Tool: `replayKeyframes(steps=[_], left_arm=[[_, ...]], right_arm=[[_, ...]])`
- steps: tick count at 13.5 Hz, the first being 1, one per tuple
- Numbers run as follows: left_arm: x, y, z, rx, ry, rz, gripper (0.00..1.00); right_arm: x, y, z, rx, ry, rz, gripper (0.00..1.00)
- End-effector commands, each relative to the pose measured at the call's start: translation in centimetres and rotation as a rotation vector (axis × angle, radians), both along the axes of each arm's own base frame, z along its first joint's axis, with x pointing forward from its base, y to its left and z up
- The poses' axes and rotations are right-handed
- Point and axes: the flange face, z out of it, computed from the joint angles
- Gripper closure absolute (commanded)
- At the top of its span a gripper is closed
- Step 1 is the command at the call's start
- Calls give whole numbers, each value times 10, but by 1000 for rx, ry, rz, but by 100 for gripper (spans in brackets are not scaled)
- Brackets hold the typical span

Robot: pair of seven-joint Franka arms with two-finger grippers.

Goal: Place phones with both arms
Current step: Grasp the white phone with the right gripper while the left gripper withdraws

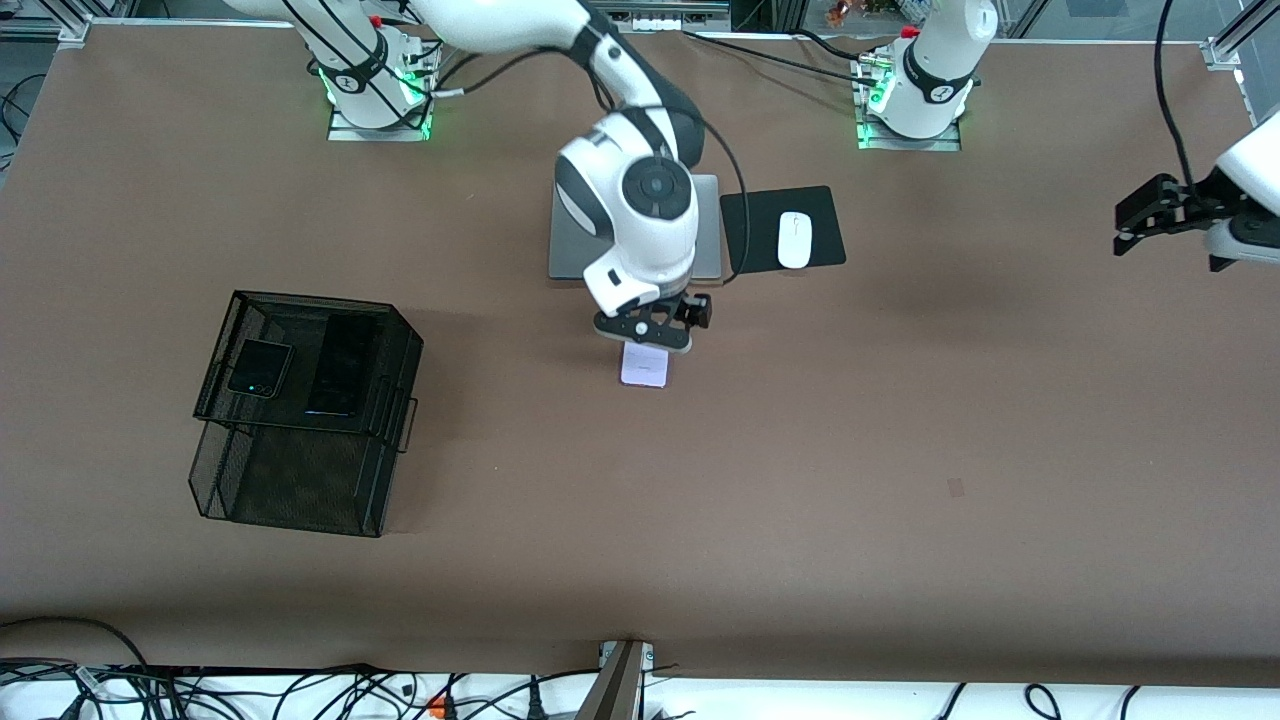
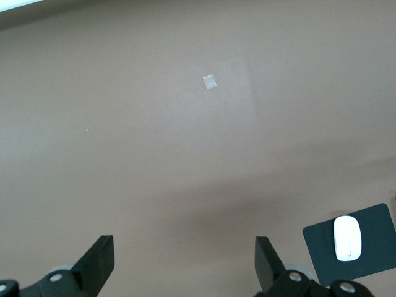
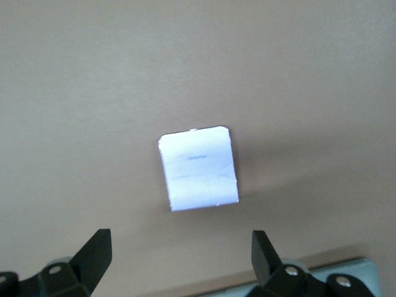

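Observation:
A small squarish pale lilac-white phone (image 1: 644, 365) lies flat on the brown table, just nearer the front camera than the laptop. My right gripper (image 1: 648, 334) hangs open and empty over the phone's farther edge; the right wrist view shows the phone (image 3: 199, 167) ahead of the spread fingers. A small squarish black phone (image 1: 259, 368) and a long slim black slab (image 1: 343, 366) lie on top of the black mesh basket (image 1: 300, 470). My left gripper (image 1: 1150, 215) is open and empty, raised over the table's edge at the left arm's end, waiting.
A silver laptop (image 1: 708, 235) lies under the right arm's wrist. Beside it a white mouse (image 1: 794, 240) sits on a black pad (image 1: 782, 228); both show in the left wrist view (image 2: 347, 238). A small pale tape square (image 2: 210, 81) marks the table.

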Motion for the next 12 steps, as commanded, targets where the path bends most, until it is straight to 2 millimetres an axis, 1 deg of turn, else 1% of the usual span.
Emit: replayKeyframes(steps=[1, 2, 3, 4, 7, 8, 10, 12], left_arm=[[1, -6, -2, 17, -11, -16, 0], [2, -6, -3, 13, -10, -16, 0], [2, -6, -3, 13, -10, -17, 0], [2, -6, -2, 13, -11, -16, 0], [4, -9, 1, 13, -19, -22, 0], [11, -4, -3, 13, -13, -14, 0], [22, -11, 1, 12, -25, -25, 0], [25, -14, 3, 11, -31, -32, 0]], right_arm=[[6, -4, -40, -9, -19, -4, 0], [7, -7, -54, -2, -36, -6, 0], [8, -6, -68, 8, -55, -5, 0], [8, -7, -78, 2, -53, -6, 0], [6, -8, -91, -3, -49, -17, 0], [6, -8, -94, -1, -47, -24, 0], [6, -10, -102, -12, -44, -23, 0], [4, -11, -111, -18, -37, -24, 0]])
